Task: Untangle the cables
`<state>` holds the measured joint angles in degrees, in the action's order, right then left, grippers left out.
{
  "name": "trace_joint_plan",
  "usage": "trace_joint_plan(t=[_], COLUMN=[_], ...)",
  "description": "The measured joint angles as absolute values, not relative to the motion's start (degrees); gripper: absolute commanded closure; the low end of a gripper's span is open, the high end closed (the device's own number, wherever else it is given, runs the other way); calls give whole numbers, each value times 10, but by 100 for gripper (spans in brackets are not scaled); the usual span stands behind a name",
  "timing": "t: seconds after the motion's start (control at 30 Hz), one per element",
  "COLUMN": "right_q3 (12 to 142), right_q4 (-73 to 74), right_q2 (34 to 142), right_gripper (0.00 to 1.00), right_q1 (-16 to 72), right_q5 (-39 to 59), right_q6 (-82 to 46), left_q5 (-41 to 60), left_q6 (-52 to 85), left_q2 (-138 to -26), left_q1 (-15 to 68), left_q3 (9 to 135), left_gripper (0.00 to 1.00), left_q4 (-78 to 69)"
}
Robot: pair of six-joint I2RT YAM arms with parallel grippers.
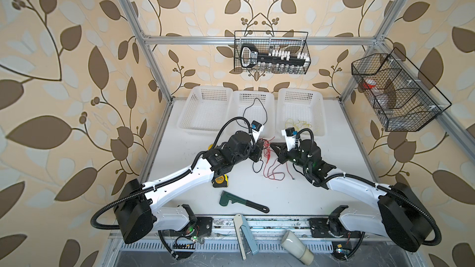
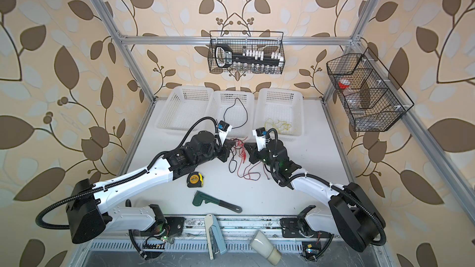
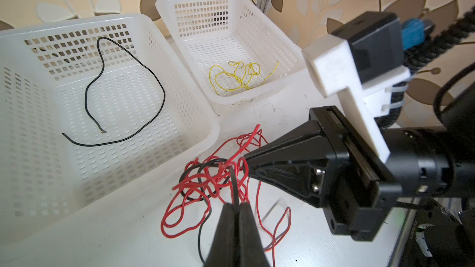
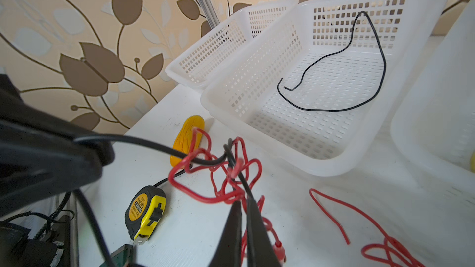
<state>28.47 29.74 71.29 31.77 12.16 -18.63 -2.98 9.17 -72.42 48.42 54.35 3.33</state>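
Teasing apart the knotted cables (image 3: 218,175) at mid-frame looks like the step in hand. The left gripper (image 3: 237,203) pinches a black strand (image 3: 233,186); the right gripper (image 4: 244,201) is nearly closed and its grip is unclear. Next, separate slowly.

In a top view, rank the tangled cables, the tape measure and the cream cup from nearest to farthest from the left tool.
1. tangled cables: right at the left tool, mid-table.
2. tape measure: left of the tangle, toward the front.
3. cream cup: lying at the front edge, right of centre.
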Motion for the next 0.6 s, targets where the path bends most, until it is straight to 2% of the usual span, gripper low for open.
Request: trace_joint_plan(t=[0.07,0.17,0.6], right_q3=[282,282,291], right_q4=[297,299,302], right_q2=[706,699,724], right_gripper=[71,69,67], right_q1=[322,329,332], right_q5=[123,122,109], right_q6=[-179,-173,-143], left_q5=[-30,-29,2], left_q6=[92,92,91], left_q2=[-724,-724,-725], left_q1=[484,484,484], left_q3=[543,543,544], left_gripper=[100,100,100], left_q4=[33,33,54])
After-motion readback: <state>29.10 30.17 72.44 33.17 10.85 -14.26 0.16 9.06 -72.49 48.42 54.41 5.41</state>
